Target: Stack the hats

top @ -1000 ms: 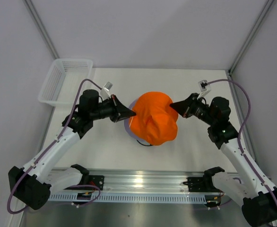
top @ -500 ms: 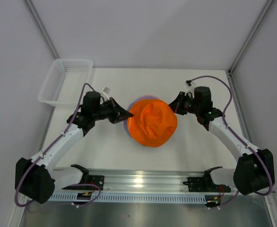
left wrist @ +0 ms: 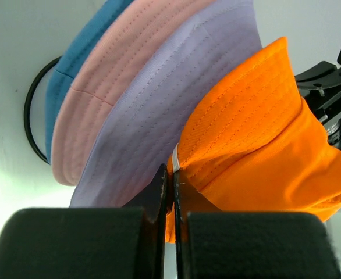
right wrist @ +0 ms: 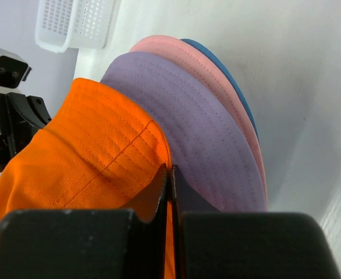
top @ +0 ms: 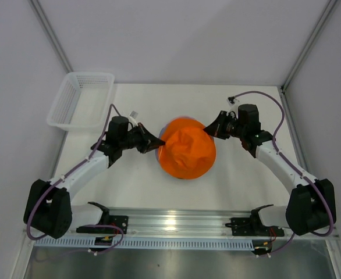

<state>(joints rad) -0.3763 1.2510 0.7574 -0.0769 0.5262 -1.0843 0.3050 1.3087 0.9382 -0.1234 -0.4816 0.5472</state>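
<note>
The orange hat [top: 187, 154], topping the other hats [left wrist: 153, 110], fills the tabletop's [top: 130, 183] middle. The left claw [top: 160, 141] and right claw [top: 208, 129] pinch its brim from either side, blocking both flanks. Open tabletop lies nearer than and beyond the hat. The basket [top: 80, 100] takes the far-left corner, and walls [top: 13, 116] close both sides.

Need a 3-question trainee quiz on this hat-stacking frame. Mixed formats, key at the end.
1. True or false: the left gripper and the right gripper each pinch the brim of the orange hat.
2. Order these from top to bottom under the orange hat: pink hat, blue hat, lavender hat.
3. Fill in: the white basket sits at the far ____ corner of the table.
Key: 1 true; 2 lavender hat, pink hat, blue hat; 3 left.
</note>
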